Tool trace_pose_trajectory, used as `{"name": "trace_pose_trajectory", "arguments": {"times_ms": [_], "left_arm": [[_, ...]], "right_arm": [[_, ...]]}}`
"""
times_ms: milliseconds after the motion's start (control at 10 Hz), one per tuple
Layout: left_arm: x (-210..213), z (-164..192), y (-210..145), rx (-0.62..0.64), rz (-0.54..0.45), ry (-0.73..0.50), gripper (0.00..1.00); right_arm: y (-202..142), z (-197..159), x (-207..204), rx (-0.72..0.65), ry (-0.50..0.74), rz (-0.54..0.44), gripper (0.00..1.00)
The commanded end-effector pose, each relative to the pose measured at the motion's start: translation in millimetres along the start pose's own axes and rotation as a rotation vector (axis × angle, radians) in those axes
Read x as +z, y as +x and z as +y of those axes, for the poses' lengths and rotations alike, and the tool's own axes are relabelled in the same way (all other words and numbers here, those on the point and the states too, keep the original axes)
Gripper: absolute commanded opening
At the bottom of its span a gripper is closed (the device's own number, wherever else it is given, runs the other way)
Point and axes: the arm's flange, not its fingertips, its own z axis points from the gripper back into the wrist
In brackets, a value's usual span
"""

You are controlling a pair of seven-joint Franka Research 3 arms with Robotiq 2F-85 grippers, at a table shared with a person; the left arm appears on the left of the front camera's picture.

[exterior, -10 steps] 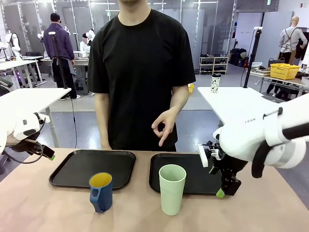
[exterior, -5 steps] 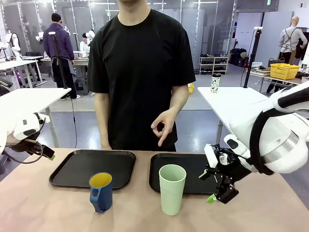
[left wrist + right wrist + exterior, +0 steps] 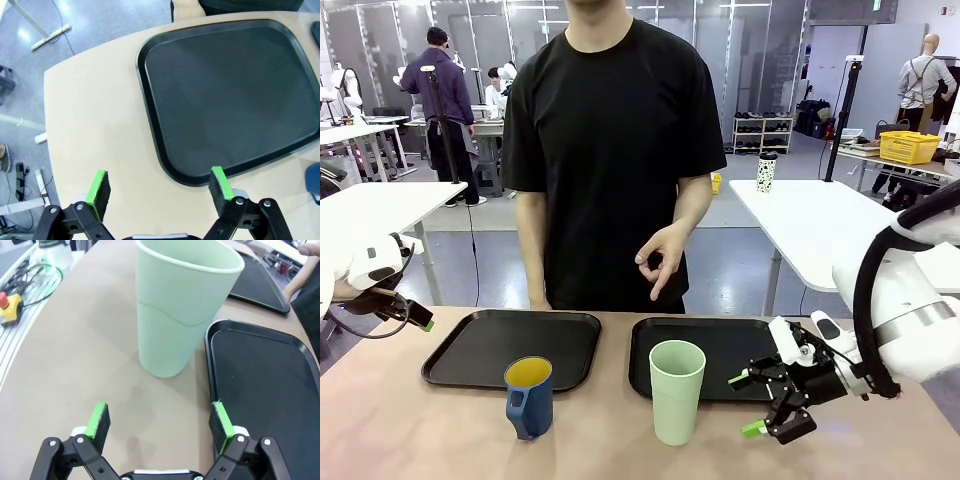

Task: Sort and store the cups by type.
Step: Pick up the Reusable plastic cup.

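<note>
Reaching right arm: I come in low from the right side, wrist turned so my right jaws lie sideways just above the table point(image 3: 420, 430), pointing at the tumbler point(image 3: 677, 395).
Right jaws: spread wide and holding nothing; the green pads point(image 3: 753, 429) are near the tumbler but apart from it.
Right wrist view: the tumbler point(image 3: 180, 315) stands upright beyond the gap between my pads point(image 3: 221, 420), on bare table just beside the right tray point(image 3: 260, 375).
Mug point(image 3: 529, 398): dark blue with a yellow inside, upright on the table near the front edge, left of the tumbler and well apart from it.
Left arm: held back at the table's left end.
Left jaws: wide, holding nothing; one green pad point(image 3: 427, 325) shows in the front view.
Left wrist view: my pads point(image 3: 99, 187) frame the table's end and a corner of the left tray point(image 3: 230, 95).
Left tray point(image 3: 510, 350): black, bare surface, just behind the mug.
Right tray point(image 3: 720, 350): black, bare surface, just behind the tumbler.
Person: standing at the far side, one hand point(image 3: 660, 262) hanging loosely curled above the trays.
</note>
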Motion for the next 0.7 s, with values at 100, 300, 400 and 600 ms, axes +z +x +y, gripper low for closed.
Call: {"name": "trace_pose_trajectory", "arguments": {"times_ms": [100,300,400,600], "left_arm": [[0.6,0.9,-0.4,-0.008,0.001,0.006,1.00],[0.6,0.9,-0.4,-0.008,0.001,0.006,1.00],[0.6,0.9,-0.4,-0.008,0.001,0.006,1.00],[0.6,0.9,-0.4,-0.008,0.001,0.006,1.00]], "right_arm": [[-14.5,-11.6,-18.5,0.011,-0.025,-0.111,1.00],[-21.9,-13.6,-22.3,0.018,-0.047,-0.163,1.00],[-24.9,-14.3,-24.7,0.012,-0.054,-0.188,1.00],[-26.4,-16.4,-27.1,0.026,-0.066,-0.231,1.00]]}}
